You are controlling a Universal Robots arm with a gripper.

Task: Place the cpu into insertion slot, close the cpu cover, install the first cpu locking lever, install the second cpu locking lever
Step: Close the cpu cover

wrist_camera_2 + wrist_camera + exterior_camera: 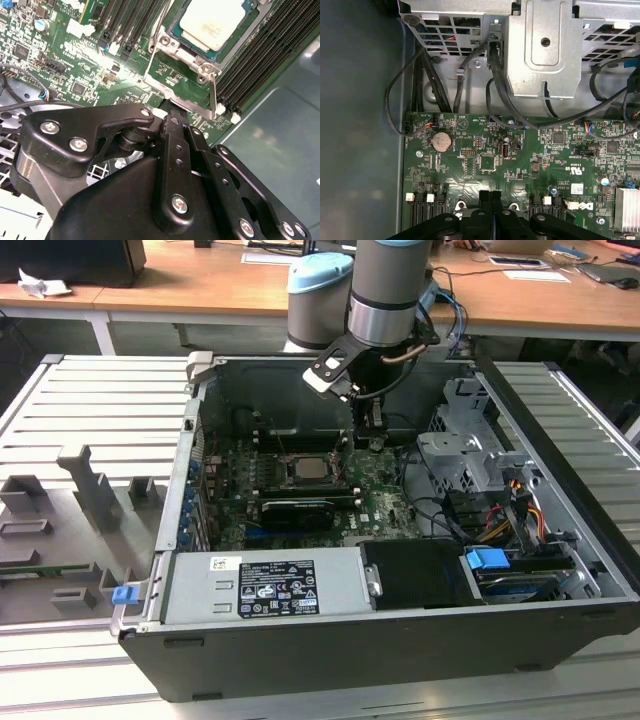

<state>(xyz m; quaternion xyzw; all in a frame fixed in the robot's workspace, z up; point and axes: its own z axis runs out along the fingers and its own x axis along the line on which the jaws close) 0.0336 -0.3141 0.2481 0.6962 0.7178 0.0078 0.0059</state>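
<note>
The chip (212,22) sits in the socket (170,44). The gripper (173,112), fingers pressed together and empty, hangs just beside the socket's edge, near 2 thin levers (213,97). Pushing off-line, it could slip off and scrape the board (485,165) beside the socket.

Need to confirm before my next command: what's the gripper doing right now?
Gripper: shut, fingers pressed together, nothing visible between them. It is not holding the chip.

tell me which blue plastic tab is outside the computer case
The small blue tab beside the computer case, at the exterior view's left; the larger blue tab sits inside it.
</note>
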